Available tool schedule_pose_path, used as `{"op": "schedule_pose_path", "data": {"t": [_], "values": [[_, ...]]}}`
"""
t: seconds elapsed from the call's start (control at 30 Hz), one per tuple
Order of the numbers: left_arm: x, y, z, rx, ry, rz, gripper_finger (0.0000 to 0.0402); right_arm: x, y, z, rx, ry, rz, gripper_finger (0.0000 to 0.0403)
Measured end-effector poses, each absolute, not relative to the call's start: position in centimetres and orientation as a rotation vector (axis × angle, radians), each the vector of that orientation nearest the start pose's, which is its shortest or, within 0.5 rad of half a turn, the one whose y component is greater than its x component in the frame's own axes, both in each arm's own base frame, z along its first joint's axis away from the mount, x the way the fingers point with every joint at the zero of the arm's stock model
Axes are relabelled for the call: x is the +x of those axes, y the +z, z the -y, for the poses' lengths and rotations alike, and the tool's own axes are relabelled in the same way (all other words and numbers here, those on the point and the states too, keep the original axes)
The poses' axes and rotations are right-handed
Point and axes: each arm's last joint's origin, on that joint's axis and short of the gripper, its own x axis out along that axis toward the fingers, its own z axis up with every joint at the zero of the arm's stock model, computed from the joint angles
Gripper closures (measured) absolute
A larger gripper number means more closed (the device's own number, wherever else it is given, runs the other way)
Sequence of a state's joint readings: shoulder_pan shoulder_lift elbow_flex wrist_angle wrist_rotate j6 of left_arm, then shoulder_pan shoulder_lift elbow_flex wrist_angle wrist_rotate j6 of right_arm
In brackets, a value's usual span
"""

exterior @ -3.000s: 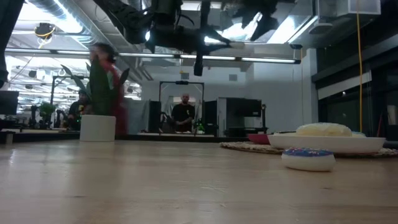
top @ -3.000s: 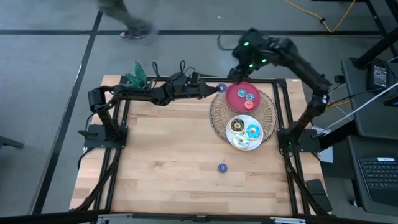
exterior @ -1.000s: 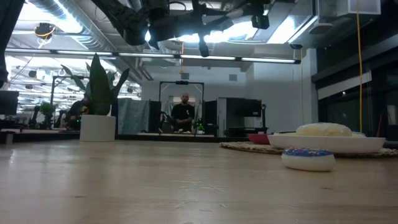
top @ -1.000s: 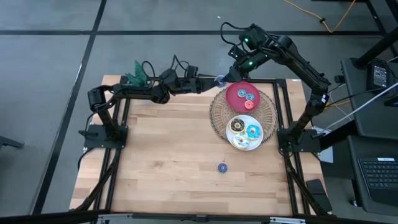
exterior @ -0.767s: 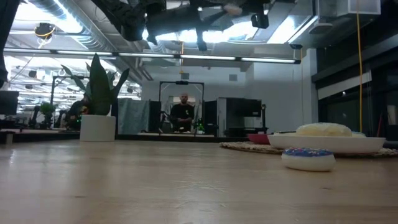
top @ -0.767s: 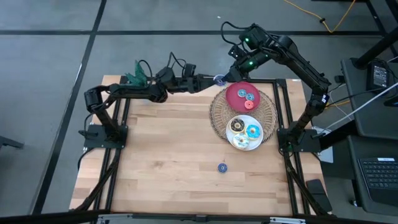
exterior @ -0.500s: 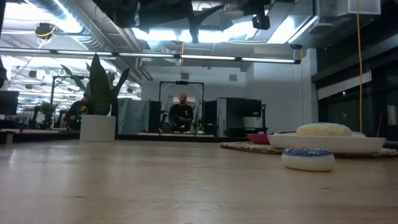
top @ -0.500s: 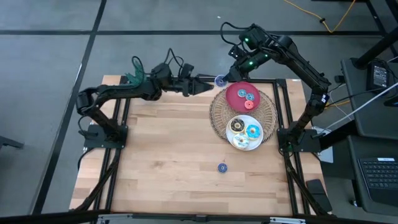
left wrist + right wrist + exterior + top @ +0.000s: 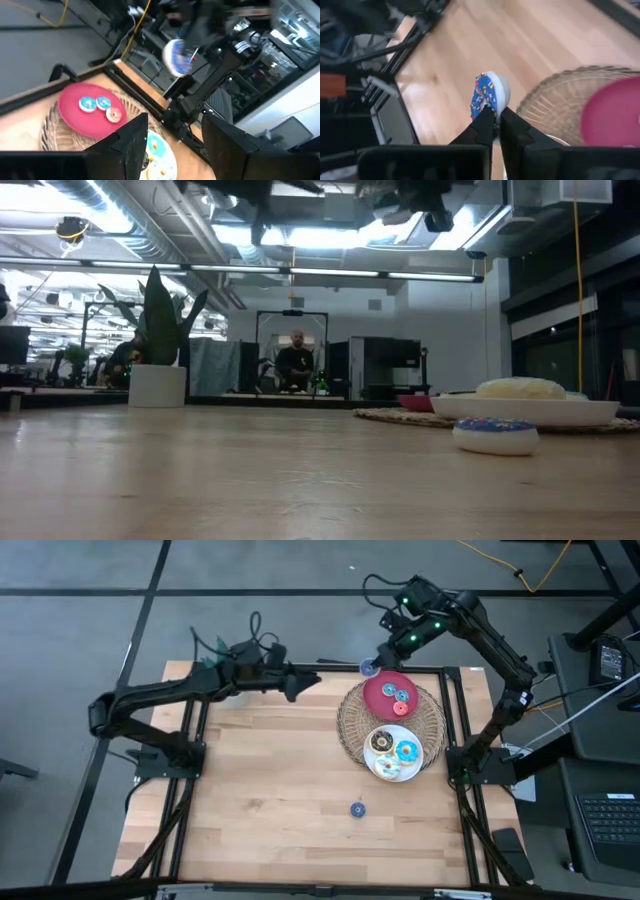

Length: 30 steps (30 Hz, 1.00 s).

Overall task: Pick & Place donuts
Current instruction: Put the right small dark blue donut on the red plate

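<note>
My right gripper [image 9: 374,663] hangs over the table's far edge, shut on a small blue sprinkled donut [image 9: 487,94], which also shows in the left wrist view [image 9: 176,55]. My left gripper [image 9: 312,678] is open with nothing between its fingers, a short way to the left of that donut. Three coin-sized donuts, two blue and one red-pink [image 9: 401,708], lie on the red plate [image 9: 378,700]. Three larger donuts lie on the white plate [image 9: 385,770]. Another small blue donut [image 9: 357,809] lies flat on the bare table. My right gripper pinches the small blue donut by its rim [image 9: 492,112] between its two fingertips. The donut stands on edge beyond the fingers, its sprinkled face to one side. It is lifted clear, above the table's far edge beside the wicker mat.
Both plates sit on a round wicker mat [image 9: 430,720] at the table's far right. A potted plant [image 9: 158,340] stands at the far left corner. Bare wood [image 9: 260,780] fills the table's middle and left. People show in the room behind.
The blue donut has passed from my left gripper to my right. My left gripper has opened, let go and drawn back toward the table's left edge. My right gripper has shut on the donut and carried it a little toward the right.
</note>
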<state>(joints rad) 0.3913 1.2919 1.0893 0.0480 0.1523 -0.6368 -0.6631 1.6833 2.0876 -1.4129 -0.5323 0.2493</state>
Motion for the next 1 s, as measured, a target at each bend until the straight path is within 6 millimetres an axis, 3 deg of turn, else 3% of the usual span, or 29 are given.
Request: {"op": "schedule_pose_path", "data": {"t": [0.2, 0.4, 0.63, 0.83, 1.0], "values": [[25.8, 36.9, -9.1, -0.603, 0.277, -0.033, 0.0231, 22.5, 43.8, 19.8, 0.848, -0.318, -0.795, 0.0387], [24.4, 37.5, -7.2, -0.508, 0.443, -0.044, 0.0239, 20.7, 43.5, 21.9, 0.899, -0.376, -0.754, 0.0383], [22.7, 37.7, -5.2, -0.372, 0.627, -0.095, 0.0239, 20.3, 39.5, 23.8, 0.987, -0.368, -0.817, 0.0386], [21.4, 34.0, -4.1, -0.293, 0.601, -0.155, 0.0235, 20.7, 35.3, 24.8, 1.054, -0.308, -0.814, 0.0382], [20.0, 30.7, -3.8, -0.311, 0.551, -0.049, 0.0239, 20.5, 32.4, 24.7, 1.089, -0.273, -0.801, 0.0386]]}}
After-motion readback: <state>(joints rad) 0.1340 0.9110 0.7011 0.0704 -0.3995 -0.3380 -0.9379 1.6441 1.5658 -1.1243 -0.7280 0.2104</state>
